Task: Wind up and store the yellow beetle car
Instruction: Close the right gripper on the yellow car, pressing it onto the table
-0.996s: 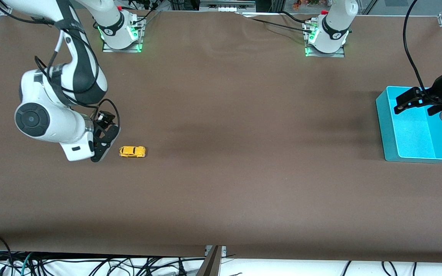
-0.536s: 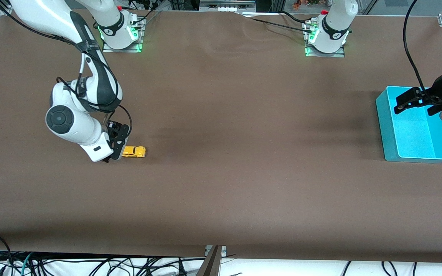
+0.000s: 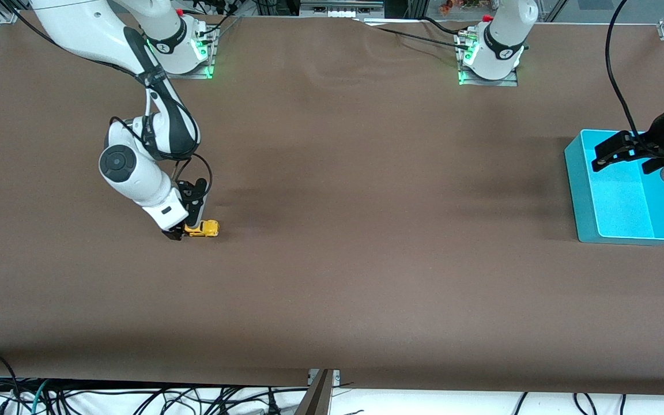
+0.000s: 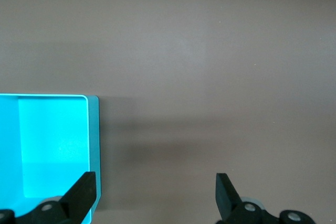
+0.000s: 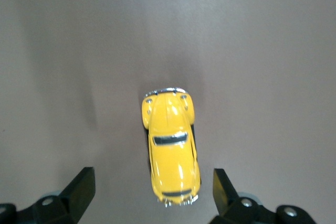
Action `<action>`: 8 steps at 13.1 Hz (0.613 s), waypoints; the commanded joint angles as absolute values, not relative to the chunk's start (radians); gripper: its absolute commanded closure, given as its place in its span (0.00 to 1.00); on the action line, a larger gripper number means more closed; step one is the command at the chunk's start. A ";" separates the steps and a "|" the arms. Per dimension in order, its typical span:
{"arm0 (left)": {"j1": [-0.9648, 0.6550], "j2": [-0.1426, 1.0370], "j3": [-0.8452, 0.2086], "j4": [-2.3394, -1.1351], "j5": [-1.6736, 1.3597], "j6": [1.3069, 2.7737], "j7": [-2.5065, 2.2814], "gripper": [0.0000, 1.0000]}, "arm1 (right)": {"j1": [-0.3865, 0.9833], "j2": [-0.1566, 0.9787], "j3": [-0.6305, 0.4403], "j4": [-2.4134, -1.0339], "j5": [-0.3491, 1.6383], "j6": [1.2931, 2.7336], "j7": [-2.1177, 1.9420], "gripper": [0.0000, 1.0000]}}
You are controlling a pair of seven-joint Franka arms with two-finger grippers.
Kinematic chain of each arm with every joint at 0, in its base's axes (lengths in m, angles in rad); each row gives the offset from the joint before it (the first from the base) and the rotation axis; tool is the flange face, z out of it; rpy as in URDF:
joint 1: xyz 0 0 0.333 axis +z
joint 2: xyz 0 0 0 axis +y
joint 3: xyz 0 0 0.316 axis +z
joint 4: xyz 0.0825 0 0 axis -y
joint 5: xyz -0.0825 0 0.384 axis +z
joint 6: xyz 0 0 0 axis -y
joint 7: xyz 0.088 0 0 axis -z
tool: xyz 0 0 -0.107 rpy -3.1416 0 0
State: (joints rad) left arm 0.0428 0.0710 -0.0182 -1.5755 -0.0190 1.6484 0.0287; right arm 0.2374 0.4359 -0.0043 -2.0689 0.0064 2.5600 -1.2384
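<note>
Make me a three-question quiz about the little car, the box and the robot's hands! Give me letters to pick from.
1. Where is the yellow beetle car?
A. in the box
B. on the table
C. up in the air

2. What colour is the box?
A. red
B. green
C. turquoise

3. How is the right gripper?
A. open
B. shut on the car
C. out of sight

Answers:
1 B, its wheels rest on the brown table.
2 C, its walls are bright turquoise.
3 A, its fingers stand apart on either side of the car.
</note>
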 commanded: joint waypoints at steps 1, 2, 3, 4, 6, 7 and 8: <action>0.041 0.080 -0.018 -1.551 -0.020 1.635 0.043 0.00 | 0.236 0.439 0.002 -2.102 0.000 2.635 -1.317 0.07; 0.041 0.080 -0.018 -1.551 -0.020 1.634 0.043 0.00 | 0.235 0.446 0.003 -2.103 0.000 2.644 -1.324 0.08; 0.041 0.080 -0.018 -1.551 -0.020 1.634 0.043 0.00 | 0.235 0.448 0.002 -2.103 -0.002 2.648 -1.327 0.08; 0.041 0.080 -0.018 -1.552 -0.020 1.634 0.043 0.00 | 0.235 0.454 0.002 -2.103 -0.002 2.655 -1.338 0.08; 0.041 0.080 -0.018 -1.552 -0.020 1.634 0.043 0.00 | 0.233 0.466 0.003 -2.105 0.000 2.674 -1.365 0.08; 0.041 0.080 -0.018 -1.552 -0.020 1.634 0.043 0.00 | 0.232 0.471 0.003 -2.109 0.000 2.686 -1.374 0.08; 0.041 0.080 -0.018 -1.552 -0.020 1.634 0.043 0.00 | 0.232 0.475 0.002 -2.109 0.000 2.698 -1.388 0.11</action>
State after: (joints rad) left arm 0.0428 0.0713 -0.0182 -1.5755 -0.0190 1.6484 0.0288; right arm 0.2376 0.4710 -0.0014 -2.0941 0.0064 2.6596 -1.3568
